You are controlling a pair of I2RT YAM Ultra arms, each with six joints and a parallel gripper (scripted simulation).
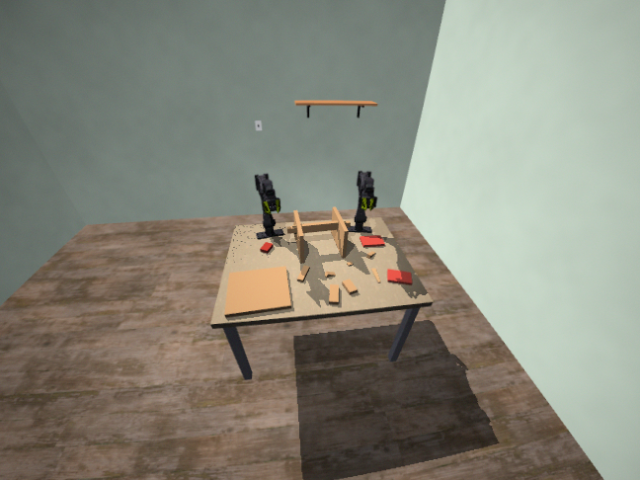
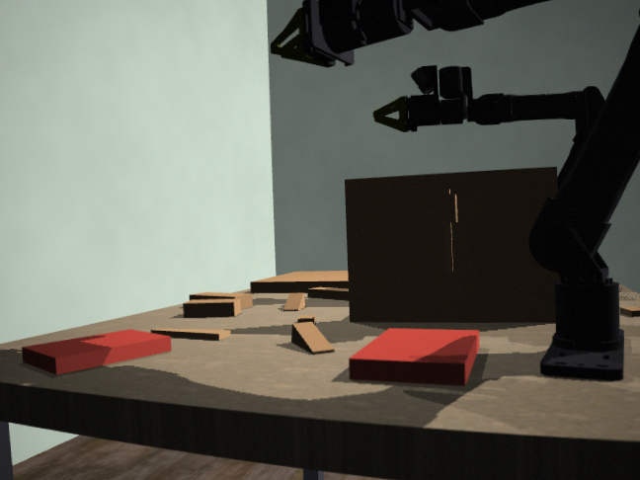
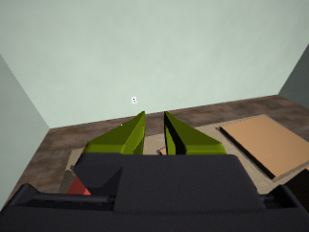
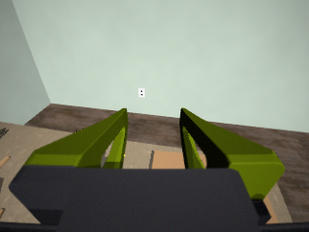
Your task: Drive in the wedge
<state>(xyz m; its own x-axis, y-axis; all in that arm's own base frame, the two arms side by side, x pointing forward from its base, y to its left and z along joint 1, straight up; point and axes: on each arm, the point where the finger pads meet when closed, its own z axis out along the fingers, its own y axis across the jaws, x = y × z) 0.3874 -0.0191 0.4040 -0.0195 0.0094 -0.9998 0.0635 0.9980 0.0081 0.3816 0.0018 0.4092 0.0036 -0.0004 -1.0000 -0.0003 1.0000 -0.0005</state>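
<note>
The wooden frame (image 1: 318,229) stands at the back of the table: a rail (image 1: 318,225) between two upright end boards (image 1: 301,240) (image 1: 339,237). The near end board is a dark panel in the exterior view (image 2: 449,242). The rail's end slots are too small to make out. Several loose wedges lie in front, among them one (image 1: 303,273) and another (image 2: 310,336). My left gripper (image 1: 365,203) (image 2: 289,43) (image 3: 154,116) is raised clear of the table, nearly shut and empty. My right gripper (image 1: 271,206) (image 2: 384,115) (image 4: 154,115) is also raised, open and empty.
Three red blocks lie on the table (image 1: 371,240) (image 1: 400,276) (image 1: 266,247). A large flat board (image 1: 258,290) (image 3: 269,141) lies at the front left. Small wood blocks (image 1: 334,293) sit near the front. A wall shelf (image 1: 336,103) hangs behind.
</note>
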